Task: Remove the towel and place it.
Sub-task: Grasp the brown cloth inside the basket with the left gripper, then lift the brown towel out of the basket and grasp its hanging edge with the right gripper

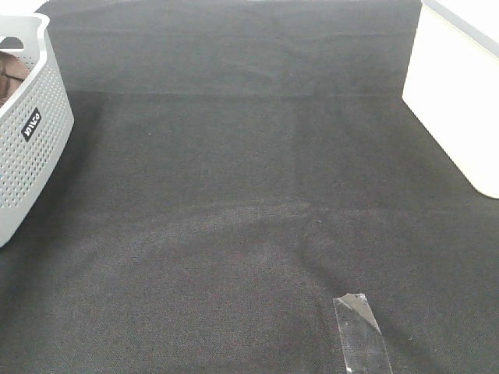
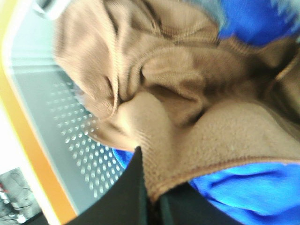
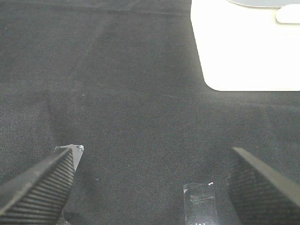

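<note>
The reddish-brown towel [image 2: 187,79] lies crumpled inside the grey perforated basket [image 2: 61,117], on top of a blue cloth [image 2: 243,187]. My left gripper [image 2: 147,187] is down in the basket, its dark fingers shut on a stitched edge of the towel. From the high view only a sliver of the towel [image 1: 9,78] shows over the white basket [image 1: 35,140] at the far left, and the left arm is out of view there. My right gripper [image 3: 152,154] hovers open above the dark mat with nothing between its ridged fingers [image 3: 42,183].
A dark cloth mat [image 1: 234,195] covers the table. A white box [image 1: 460,101] stands at the back right. A clear strip [image 1: 360,331] shows at the front right, near the lower edge of the high view.
</note>
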Action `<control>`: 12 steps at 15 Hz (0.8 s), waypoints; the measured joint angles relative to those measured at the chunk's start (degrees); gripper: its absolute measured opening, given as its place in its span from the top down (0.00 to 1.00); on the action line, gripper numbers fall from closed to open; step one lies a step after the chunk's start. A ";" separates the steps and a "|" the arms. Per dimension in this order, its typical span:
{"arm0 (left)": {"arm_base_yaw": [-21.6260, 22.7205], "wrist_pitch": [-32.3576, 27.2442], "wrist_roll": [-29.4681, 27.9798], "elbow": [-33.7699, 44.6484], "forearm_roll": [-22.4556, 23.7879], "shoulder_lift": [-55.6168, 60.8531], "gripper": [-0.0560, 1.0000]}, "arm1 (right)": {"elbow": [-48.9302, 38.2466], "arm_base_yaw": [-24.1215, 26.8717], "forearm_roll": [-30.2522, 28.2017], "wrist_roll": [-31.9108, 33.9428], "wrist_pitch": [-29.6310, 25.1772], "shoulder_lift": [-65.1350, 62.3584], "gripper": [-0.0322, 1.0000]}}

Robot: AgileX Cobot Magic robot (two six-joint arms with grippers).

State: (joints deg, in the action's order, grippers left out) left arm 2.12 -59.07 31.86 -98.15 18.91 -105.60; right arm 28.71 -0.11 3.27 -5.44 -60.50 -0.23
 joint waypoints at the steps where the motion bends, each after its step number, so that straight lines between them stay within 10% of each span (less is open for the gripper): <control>1: -0.86 -0.46 -1.72 0.00 0.00 1.89 0.95 | 0.00 0.00 0.00 0.00 0.00 0.00 0.17; 9: -8.37 -1.43 -14.44 -0.11 -0.63 17.65 0.95 | 0.06 0.00 1.66 -0.46 0.40 0.00 0.17; 12: -12.83 1.03 -14.44 -0.11 -0.69 23.15 0.95 | 1.20 0.00 12.83 -11.75 6.36 4.93 0.17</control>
State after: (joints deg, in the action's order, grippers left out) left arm -10.71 -58.04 17.42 -98.26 18.22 -82.45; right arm 29.91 -0.11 16.10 -17.19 -54.14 4.70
